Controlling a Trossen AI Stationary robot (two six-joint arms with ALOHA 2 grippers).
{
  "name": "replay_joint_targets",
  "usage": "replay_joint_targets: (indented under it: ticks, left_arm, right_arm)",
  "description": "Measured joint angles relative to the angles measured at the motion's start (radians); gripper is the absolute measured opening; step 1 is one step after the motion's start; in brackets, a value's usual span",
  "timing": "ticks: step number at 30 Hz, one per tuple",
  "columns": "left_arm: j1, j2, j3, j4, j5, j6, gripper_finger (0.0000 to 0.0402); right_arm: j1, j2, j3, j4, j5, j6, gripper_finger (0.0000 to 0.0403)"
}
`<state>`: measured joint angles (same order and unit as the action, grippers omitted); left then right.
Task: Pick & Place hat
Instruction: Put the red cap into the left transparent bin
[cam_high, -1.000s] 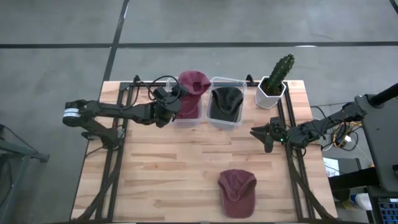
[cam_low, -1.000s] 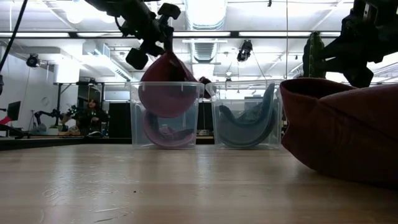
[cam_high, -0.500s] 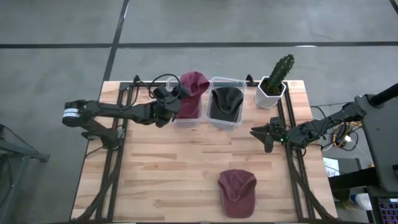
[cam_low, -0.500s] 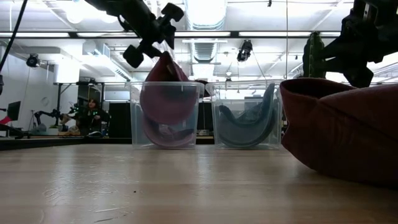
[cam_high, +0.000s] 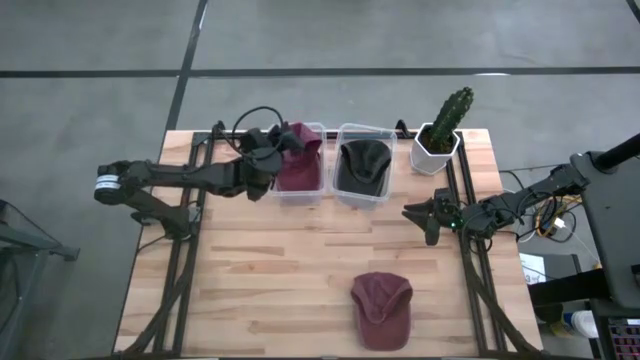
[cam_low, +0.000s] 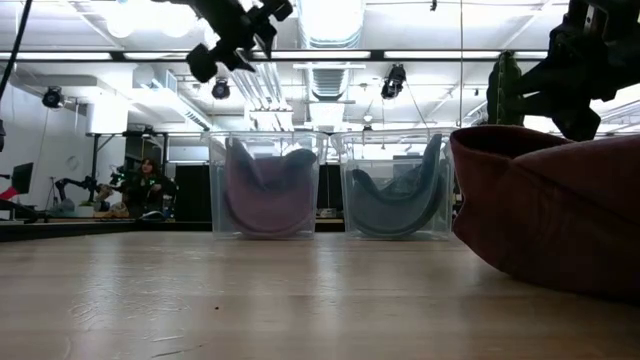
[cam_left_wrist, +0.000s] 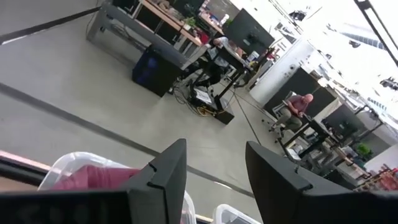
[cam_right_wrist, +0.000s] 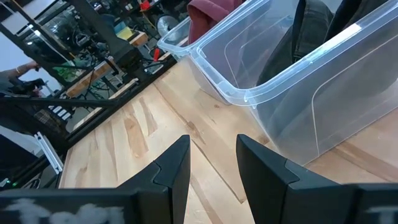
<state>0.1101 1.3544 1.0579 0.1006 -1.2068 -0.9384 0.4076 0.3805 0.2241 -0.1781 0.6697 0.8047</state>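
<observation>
Your left gripper (cam_high: 268, 160) hangs above the table's far edge at about eleven o'clock from table centre, just beside the left clear bin (cam_high: 300, 195). Its fingers (cam_left_wrist: 163, 177) stand spread with nothing between them, so it carries no load. A maroon hat (cam_high: 297, 165) lies inside that bin, crumpled against the walls; in the low view it sits fully below the rim (cam_low: 268, 190). Judge this hat as placed.

The right clear bin (cam_high: 363, 198) at twelve o'clock holds a dark hat (cam_high: 362, 163). The bins appear to sort by colour: maroon left, dark right.

A second maroon hat (cam_high: 382, 308) lies flat on the bare wood at about five o'clock, well apart from both bins. Treat it as the next item to pick.

Your right gripper (cam_high: 413, 216) waits at about three o'clock, low over the table edge, fingers (cam_right_wrist: 171, 168) parted and empty, pointed toward the bins. It is the nearer arm to the loose hat.

A potted cactus (cam_high: 443, 125) stands at one o'clock, just beside the right bin. Route around it.
</observation>
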Motion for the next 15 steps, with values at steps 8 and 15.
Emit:
replay_joint_targets:
  ticks: [8,15]
  left_arm:
    - [-0.002,0.0,0.042,-0.004,0.128,0.222,0.0156]
    - [-0.041,-0.012,0.066,-0.027,0.381,0.461,0.0156]
  right_arm:
    - [0.0,0.0,0.0,0.0,0.0,0.0,0.0123]
    - [0.0,0.001,0.0,-0.002,-0.062,0.005,0.0123]
